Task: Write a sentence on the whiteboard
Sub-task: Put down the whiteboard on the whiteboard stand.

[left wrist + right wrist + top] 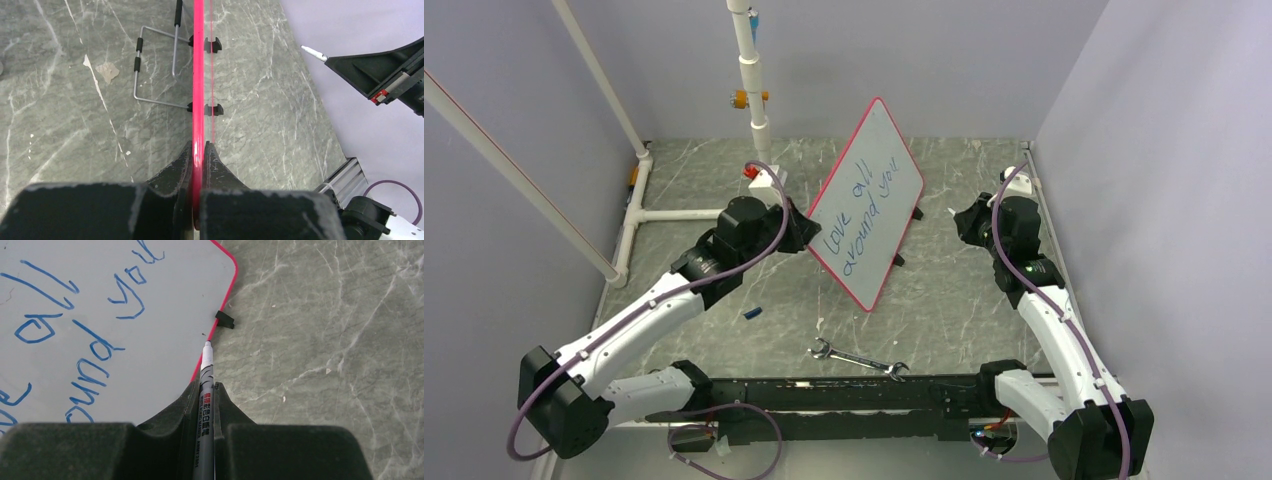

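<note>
The whiteboard [886, 135] is clamped at its rim by the left fingers [177, 172]; beside it, a marker [205, 385] is gripped by the right fingers [228, 410].

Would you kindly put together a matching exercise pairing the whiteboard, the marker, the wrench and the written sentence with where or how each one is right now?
Things:
1. whiteboard
2. marker
3. wrench
4. sentence

States:
A. lying flat on the table, held by nothing
B. written in blue, in two lines
C. pinched at its red rim by the left gripper
D. held in the right gripper, tip pointing at the board's edge

Pairs: 1-C, 2-D, 3-A, 4-B
</note>
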Tool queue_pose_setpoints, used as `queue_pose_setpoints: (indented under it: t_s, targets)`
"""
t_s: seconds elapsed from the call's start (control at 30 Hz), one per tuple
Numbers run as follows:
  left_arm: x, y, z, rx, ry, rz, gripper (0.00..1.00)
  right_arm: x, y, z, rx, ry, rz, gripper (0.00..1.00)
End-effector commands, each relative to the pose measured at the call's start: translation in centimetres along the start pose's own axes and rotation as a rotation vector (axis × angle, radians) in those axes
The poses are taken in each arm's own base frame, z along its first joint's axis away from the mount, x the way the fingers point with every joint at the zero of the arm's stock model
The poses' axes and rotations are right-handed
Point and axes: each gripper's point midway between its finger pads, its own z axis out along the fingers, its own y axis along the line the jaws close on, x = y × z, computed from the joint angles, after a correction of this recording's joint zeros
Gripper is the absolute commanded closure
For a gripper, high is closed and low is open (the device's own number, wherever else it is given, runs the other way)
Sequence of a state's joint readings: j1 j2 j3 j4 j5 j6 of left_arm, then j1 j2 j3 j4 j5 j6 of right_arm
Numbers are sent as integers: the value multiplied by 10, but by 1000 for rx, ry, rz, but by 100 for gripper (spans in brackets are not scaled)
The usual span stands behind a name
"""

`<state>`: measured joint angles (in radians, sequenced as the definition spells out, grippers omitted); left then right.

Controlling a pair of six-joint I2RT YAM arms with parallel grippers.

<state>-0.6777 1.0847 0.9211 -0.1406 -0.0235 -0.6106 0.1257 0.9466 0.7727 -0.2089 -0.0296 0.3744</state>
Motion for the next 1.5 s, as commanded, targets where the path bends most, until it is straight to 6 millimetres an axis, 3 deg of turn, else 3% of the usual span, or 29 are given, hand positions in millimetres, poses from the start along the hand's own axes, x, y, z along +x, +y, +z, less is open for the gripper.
queue_pose_setpoints:
  t_s: [0.0, 0.23, 0.4, 0.57, 0.77, 1.13, 1.47]
  targets:
    - [-34, -15, 4, 43, -94, 67, 100, -12, 1, -2, -8, -54, -11, 100]
    - [-28, 7, 10, 10, -64, 46, 100, -13, 2, -3, -7, -56, -16, 100]
    - [-10, 34, 13, -45, -15, 20, 100, -12, 2, -1, -12, -51, -13, 100]
    - [-3, 53, 12, -58, -4, 1, 95, -11, 2, 0, -10, -48, -14, 100]
    - [-5, 55, 13, -28, 7, 5, 90, -9, 2, 2, -14, -41, -11, 100]
    - [-4, 55, 13, 2, 13, 23, 73, -7, 1, 4, -11, -37, -11, 100]
    - [-2, 53, 18, 14, 27, 24, 70, -7, 0, 4, -8, -35, -12, 100]
